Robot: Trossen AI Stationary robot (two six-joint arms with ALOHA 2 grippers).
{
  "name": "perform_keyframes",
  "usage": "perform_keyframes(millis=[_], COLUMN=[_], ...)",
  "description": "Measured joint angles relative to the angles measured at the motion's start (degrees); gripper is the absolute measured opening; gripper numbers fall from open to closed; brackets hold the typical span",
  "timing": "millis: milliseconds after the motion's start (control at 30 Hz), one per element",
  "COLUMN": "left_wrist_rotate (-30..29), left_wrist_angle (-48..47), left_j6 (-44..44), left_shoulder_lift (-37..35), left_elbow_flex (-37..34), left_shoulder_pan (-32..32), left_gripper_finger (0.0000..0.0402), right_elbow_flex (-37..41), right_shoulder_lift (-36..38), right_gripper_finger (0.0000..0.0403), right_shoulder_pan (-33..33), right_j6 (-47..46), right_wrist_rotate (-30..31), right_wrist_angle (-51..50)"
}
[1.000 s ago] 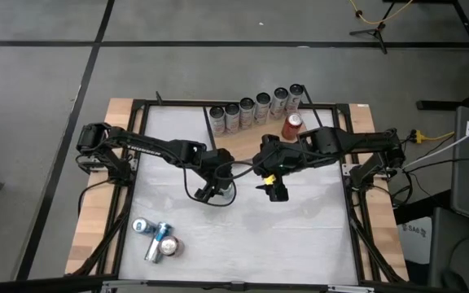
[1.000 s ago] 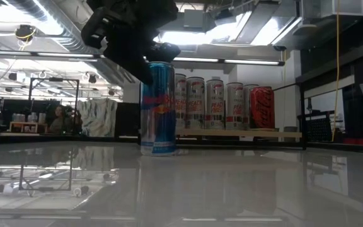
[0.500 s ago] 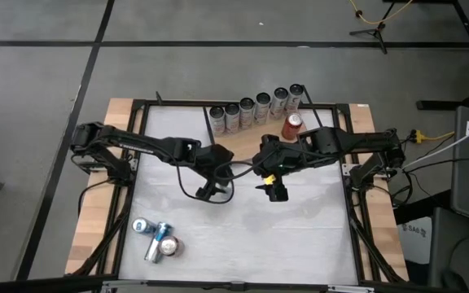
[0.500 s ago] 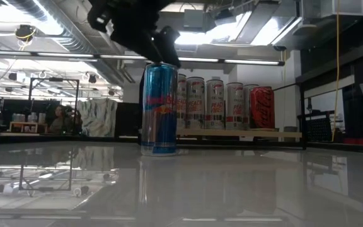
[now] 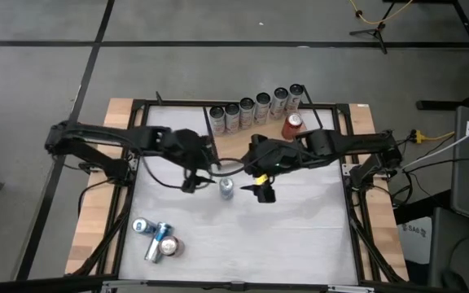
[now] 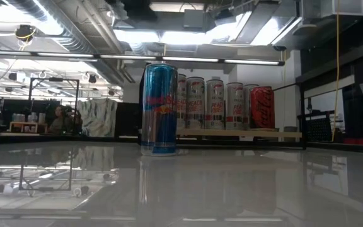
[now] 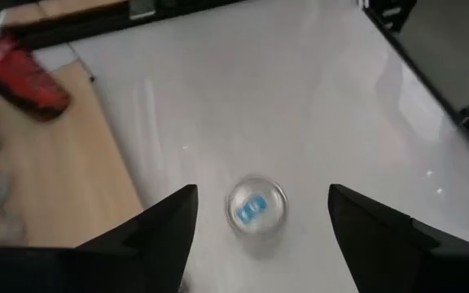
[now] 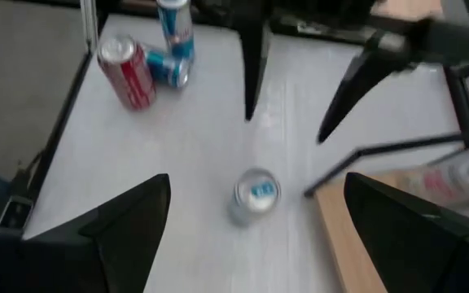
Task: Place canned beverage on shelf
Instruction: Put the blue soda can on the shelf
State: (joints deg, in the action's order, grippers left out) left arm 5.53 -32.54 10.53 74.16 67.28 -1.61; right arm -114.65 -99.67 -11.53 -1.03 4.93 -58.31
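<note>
A blue and silver can (image 5: 226,189) stands upright on its base on the white tabletop, also seen in the low view (image 6: 159,108). My left gripper (image 5: 192,181) is open, above and to the left of the can, which shows below its fingers (image 7: 256,210). My right gripper (image 5: 261,190) hangs open just right of the can, which lies ahead of its fingers (image 8: 255,195). The wooden shelf (image 5: 238,145) lies at the table's far side. It bears a row of silver cans (image 5: 255,107) and a red can (image 5: 293,124).
One can lies on its side and two stand upright near the table's near left corner (image 5: 157,238). A black metal frame (image 5: 133,163) runs round the tabletop. The white surface near and to the right of the standing can (image 5: 300,236) is bare.
My left gripper has risen off the top of the blue can to the top edge of the low view. The can stays upright where it was. My right gripper has shifted a little toward the can.
</note>
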Motion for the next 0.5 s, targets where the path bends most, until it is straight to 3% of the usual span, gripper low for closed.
perform_keyframes(millis=[500], left_wrist_rotate=[-2.43], left_wrist_angle=[-16.41], left_j6=[-13.42], left_shoulder_lift=[-23.08], left_elbow_flex=[-0.02], left_shoulder_pan=[-0.93], left_gripper_finger=[0.0267], right_elbow_flex=[0.0], right_shoulder_lift=[-10.83], right_gripper_finger=[0.0363], right_shoulder_pan=[-0.02], right_j6=[1.76], right_wrist_rotate=[0.0], right_wrist_angle=[9.13])
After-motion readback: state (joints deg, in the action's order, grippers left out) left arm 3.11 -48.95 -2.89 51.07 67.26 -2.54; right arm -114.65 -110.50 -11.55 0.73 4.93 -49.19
